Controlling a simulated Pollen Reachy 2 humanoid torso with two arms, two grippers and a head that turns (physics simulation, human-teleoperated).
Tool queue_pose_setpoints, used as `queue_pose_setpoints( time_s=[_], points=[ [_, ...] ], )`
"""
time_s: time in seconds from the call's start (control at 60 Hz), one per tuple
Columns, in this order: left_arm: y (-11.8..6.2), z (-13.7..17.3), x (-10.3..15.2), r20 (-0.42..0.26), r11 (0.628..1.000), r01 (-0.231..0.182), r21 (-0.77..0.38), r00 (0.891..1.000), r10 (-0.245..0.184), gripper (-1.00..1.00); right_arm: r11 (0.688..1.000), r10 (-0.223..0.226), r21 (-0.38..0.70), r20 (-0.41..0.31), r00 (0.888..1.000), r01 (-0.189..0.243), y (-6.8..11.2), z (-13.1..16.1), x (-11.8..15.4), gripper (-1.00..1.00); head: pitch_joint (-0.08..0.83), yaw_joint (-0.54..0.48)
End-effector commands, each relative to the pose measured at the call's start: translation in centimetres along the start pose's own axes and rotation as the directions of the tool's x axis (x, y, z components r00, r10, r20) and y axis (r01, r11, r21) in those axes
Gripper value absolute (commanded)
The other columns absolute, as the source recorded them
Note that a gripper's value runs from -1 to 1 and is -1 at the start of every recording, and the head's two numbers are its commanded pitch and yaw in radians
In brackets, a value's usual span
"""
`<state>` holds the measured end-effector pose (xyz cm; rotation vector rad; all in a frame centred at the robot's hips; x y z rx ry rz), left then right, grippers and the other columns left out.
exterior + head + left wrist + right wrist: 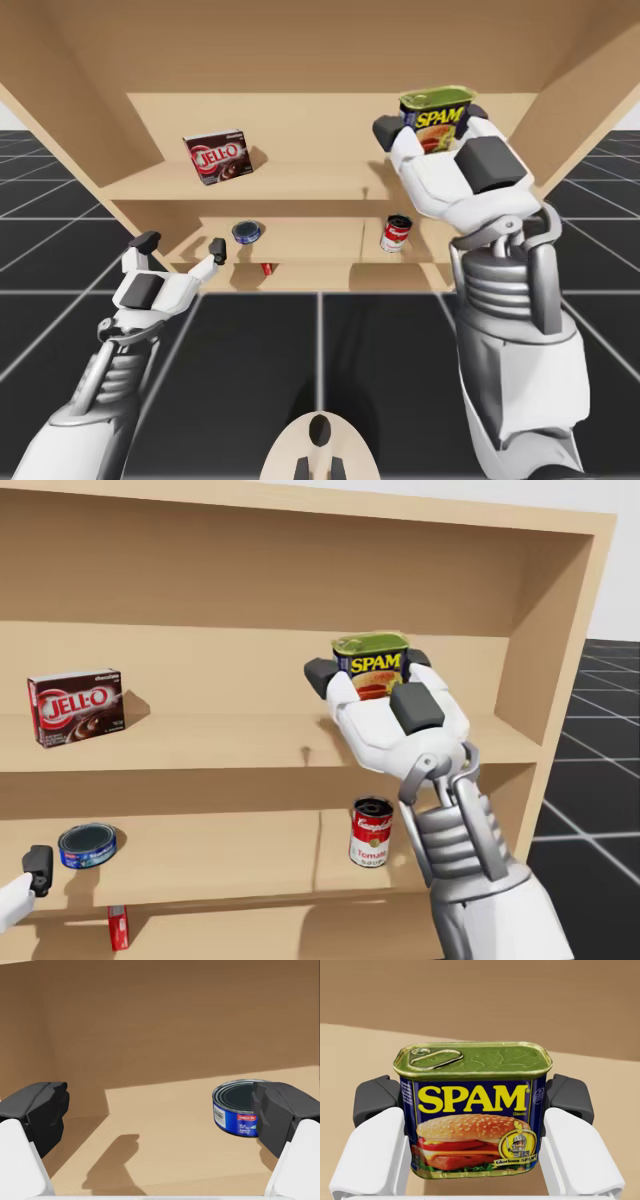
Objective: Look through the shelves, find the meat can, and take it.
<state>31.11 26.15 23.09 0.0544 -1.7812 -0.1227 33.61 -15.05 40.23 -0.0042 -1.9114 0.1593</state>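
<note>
High view: a shelf unit (300, 185) of pale, matte wood. My right gripper (432, 125) is clamped on the meat can (437, 118), a rectangular tin with rounded corners, blue sides and a glossy green-gold lid. It stands upright over the right part of the upper board. A brown cardboard box (217, 158) stands on that board, well to the left. On the middle board are a flat round blue can (247, 232) and a red-and-white cylindrical can (396, 234). My left gripper (183, 245) is spread wide and empty.

Head view: the red-and-white can stands below the held tin.

Left wrist view: the dark fingers (40, 1110) touch nothing. The flat blue can lies ahead, partly behind one finger.

Right wrist view: both pads (375, 1100) press the tin's sides. The lid has a pull-ring.
</note>
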Motion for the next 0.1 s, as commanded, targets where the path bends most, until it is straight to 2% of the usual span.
queue_pose_setpoints(
  time_s=[0.017, 0.1],
  points=[
    [0.0, 0.0, 0.0, 0.000, 1.000, -0.001, 0.000, 1.000, 0.001, -1.00, 0.997, -0.043, 0.048, -0.223, 0.974, 0.055, 0.9, 4.3, 2.3, 1.00, 0.190, -0.17],
    [-0.1, 0.0, 0.0, 0.000, 1.000, 0.000, -0.002, 1.000, 0.000, -1.00, 0.995, -0.051, 0.070, -0.214, 0.976, 0.068, 0.8, 6.8, 2.4, 1.00, 0.191, -0.17]
  ],
)
